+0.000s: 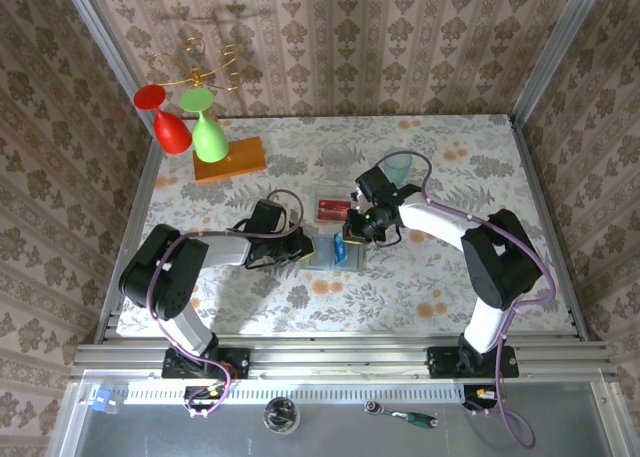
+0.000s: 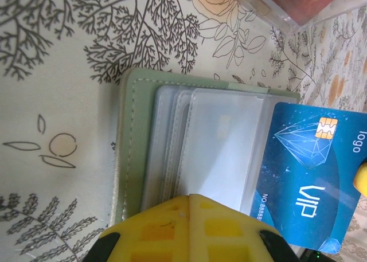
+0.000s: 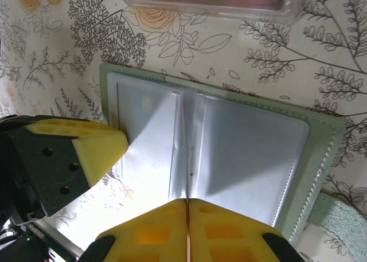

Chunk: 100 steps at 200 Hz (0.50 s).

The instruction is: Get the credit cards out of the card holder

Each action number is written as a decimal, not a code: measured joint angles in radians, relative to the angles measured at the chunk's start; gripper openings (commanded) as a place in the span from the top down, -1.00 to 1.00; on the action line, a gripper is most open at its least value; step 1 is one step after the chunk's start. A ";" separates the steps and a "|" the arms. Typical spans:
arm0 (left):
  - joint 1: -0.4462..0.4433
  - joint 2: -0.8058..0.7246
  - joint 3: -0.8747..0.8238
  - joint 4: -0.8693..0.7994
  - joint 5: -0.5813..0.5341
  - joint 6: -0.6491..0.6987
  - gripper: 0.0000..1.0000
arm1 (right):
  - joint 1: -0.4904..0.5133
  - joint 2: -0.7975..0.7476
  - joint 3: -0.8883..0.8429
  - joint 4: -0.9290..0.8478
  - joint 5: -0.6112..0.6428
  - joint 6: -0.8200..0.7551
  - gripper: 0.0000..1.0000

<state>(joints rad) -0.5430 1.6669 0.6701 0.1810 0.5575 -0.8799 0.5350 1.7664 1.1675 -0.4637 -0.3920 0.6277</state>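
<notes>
Card holder (image 2: pixel 133 159): matt pale-green leather-look cover w/ stitched edge; sleeves (image 2: pixel 223 153) clear glossy plastic. Blue card (image 2: pixel 309 170): glossy plastic, metallic gold chip (image 2: pixel 325 128). Tabletop (image 2: pixel 63 55): matt, smooth, floral-print covering. Left end effector (image 2: pixel 191 204) pads (image 2: pixel 160 233): yellow, matt, moulded.

The left arm (image 1: pixel 190 252) reaches in from the near left and the right arm (image 1: pixel 450 222) from the near right. Both are bent at the elbow, and their wrists sit close together over the middle of the tabletop (image 1: pixel 460 152). The left gripper (image 2: pixel 192 202) points down with its yellow fingers pressed together. Just to its right, the right gripper (image 3: pixel 187 203) is clamped on the edge of a card (image 2: pixel 304 176).
</notes>
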 measured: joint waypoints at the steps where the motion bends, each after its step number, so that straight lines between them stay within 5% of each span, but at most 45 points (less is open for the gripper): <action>1: 0.000 0.000 -0.001 0.001 0.000 0.000 1.00 | 0.001 0.000 0.001 -0.002 0.000 0.000 0.80; 100: 0.000 -0.014 -0.055 0.078 0.024 -0.026 1.00 | 0.026 0.030 0.031 -0.061 0.061 0.025 0.80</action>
<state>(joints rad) -0.5430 1.6527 0.6151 0.2592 0.5816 -0.9062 0.5613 1.7962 1.1988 -0.5251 -0.3313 0.6525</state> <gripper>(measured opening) 0.063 0.100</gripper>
